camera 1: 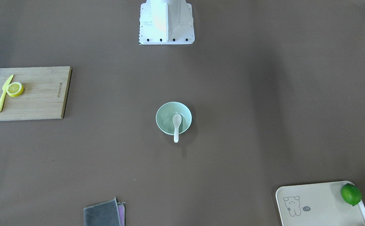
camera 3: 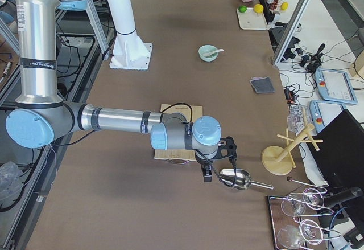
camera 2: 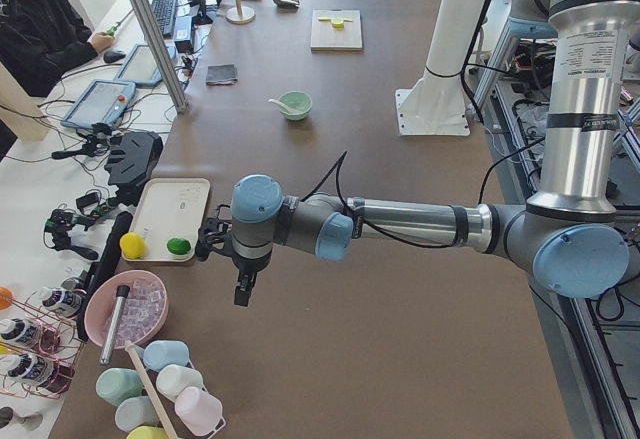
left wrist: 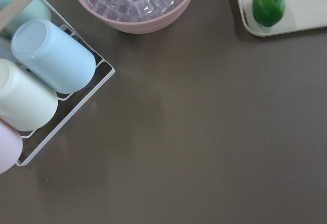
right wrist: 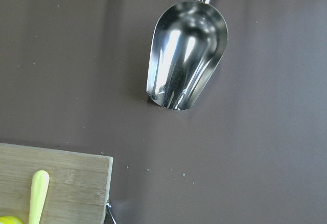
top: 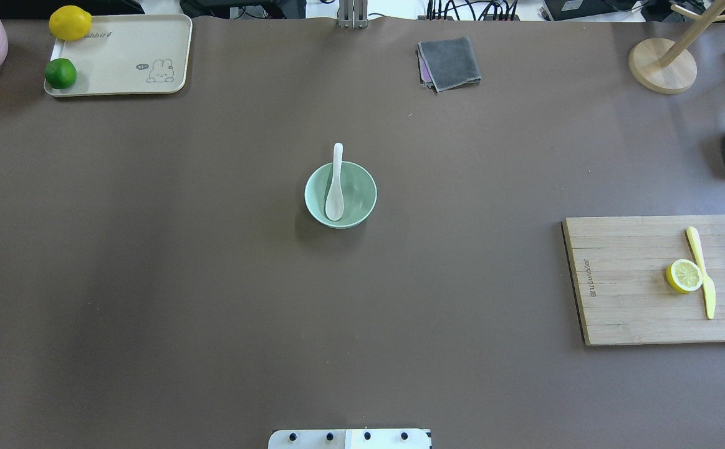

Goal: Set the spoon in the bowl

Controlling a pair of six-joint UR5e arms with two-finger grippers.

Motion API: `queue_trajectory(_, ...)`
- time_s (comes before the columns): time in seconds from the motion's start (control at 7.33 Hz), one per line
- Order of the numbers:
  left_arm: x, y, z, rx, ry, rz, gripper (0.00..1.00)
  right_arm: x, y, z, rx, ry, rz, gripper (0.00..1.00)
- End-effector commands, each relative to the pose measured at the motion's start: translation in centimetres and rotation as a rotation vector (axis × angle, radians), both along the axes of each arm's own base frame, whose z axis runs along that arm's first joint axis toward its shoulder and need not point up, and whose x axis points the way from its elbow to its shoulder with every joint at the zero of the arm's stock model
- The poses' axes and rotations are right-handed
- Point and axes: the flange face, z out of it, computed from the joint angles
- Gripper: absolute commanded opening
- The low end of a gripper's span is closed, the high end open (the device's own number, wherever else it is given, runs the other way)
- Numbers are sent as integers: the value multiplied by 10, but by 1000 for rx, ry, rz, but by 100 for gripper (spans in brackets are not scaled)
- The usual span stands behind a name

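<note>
The white spoon (top: 335,187) lies in the mint-green bowl (top: 360,194) at the table's middle, scoop inside and handle sticking over the far rim. Both also show in the front-facing view, spoon (camera 1: 176,125) and bowl (camera 1: 165,113). My left gripper (camera 2: 243,289) hangs over the table's left end, near the cream tray and far from the bowl (camera 2: 296,107). My right gripper (camera 3: 207,176) hangs over the right end by a metal scoop, far from the bowl (camera 3: 207,53). Only the side views show the grippers, so I cannot tell whether they are open or shut.
A wooden cutting board (top: 636,280) with a lemon slice (top: 684,275) and yellow knife (top: 702,271) lies right. A cream tray (top: 125,56) holds a lime (top: 60,73) and lemon (top: 70,22). A grey cloth (top: 449,62), metal scoop (right wrist: 186,55), pink ice bowl (left wrist: 134,2) and cup rack (left wrist: 46,81) stand around.
</note>
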Motion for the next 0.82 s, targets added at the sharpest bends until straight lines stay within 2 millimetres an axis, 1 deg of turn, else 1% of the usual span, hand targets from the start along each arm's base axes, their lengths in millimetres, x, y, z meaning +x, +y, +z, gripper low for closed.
queue_trajectory(0.0,-3,3,3,-4,0,-7,98,0,-2,-2,0,3,3,100)
queue_trajectory(0.68,-4,3,5,-10,-1,-7,98,0,-6,-5,5,3,5,100)
